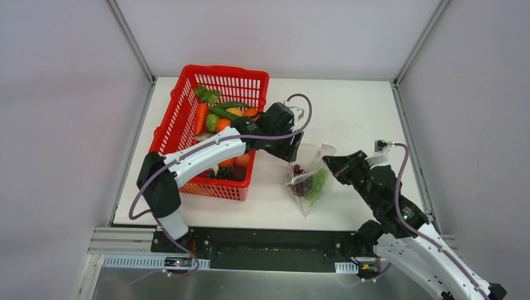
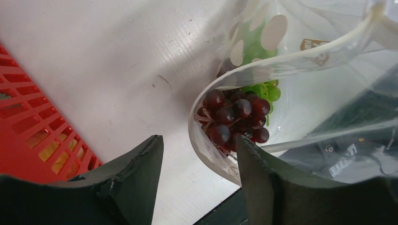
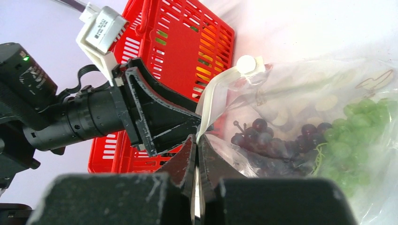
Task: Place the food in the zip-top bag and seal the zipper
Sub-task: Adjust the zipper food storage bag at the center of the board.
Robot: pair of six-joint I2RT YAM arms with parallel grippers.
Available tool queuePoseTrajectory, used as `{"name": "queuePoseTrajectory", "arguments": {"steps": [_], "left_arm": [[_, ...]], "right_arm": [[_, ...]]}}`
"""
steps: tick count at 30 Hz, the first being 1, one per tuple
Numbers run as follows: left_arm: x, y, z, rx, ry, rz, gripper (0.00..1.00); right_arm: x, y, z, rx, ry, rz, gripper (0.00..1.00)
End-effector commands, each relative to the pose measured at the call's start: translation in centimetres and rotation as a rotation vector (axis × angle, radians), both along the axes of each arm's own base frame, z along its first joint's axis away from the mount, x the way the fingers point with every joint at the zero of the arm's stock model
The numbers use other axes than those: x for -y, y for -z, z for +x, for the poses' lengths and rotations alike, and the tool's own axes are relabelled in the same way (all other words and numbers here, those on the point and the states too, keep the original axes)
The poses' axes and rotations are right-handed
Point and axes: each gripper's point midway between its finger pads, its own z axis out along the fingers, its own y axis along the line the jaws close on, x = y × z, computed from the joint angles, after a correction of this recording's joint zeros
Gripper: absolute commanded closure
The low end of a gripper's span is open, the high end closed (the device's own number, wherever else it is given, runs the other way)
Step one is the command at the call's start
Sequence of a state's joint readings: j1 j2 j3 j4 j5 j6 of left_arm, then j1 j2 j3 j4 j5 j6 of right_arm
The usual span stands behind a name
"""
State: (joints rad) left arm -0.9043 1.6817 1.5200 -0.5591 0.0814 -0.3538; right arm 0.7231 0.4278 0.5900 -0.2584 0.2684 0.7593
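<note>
Right wrist view puts us closest to the work: our right pincer [image 3: 197, 140] is pressed together on the rim of the zip-top bag [image 3: 300, 93], pinching the thin plastic just below the pale zipper [image 3: 216, 91] strip, which rises from the fingertips in a curve. We judge that this grip has one purpose: to lift one side of the mouth, so that the bag gapes and does not lie flat on the worktop [image 1: 356, 112]. Inside the bag the purple grapes [image 3: 263, 136] lie near the mouth and the green grapes [image 3: 352, 140] deeper, toward the bottom. Opposite to it, our left pincer [image 2: 198, 140] hangs at the other side of the mouth, spread and holding nothing. The near lip of the bag curves between its fingers, but we cannot tell whether a finger touches it. Its place over the opening would suit dropping food in, or taking the other lip. Further out, the red basket [image 1: 187, 94] stands just beside the bag on the left. More food [image 1: 222, 115] lies in it, orange and green pieces among them, but the grapes are already in the bag, and we judge that closing the zipper comes next.
</note>
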Motion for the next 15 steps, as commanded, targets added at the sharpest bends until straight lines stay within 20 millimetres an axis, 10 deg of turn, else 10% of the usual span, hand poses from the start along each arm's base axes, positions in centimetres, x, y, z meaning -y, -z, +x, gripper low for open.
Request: {"name": "queuePoseTrajectory", "arguments": {"steps": [1,9,15], "left_arm": [[0.4,-0.8,0.3,0.009,-0.013,0.008,0.44],[1.7,-2.9,-0.1,0.021,0.028,-0.075,0.99],[2.4,-8.9,-0.9,0.082,0.066,-0.228,1.0]], "right_arm": [[0.7,-0.3,0.3,0.006,0.041,0.011,1.0],[0.6,-0.3,0.3,0.003,0.038,0.006,1.0],[-0.3,-1.3,0.3,0.017,-0.015,-0.036,1.0]]}}
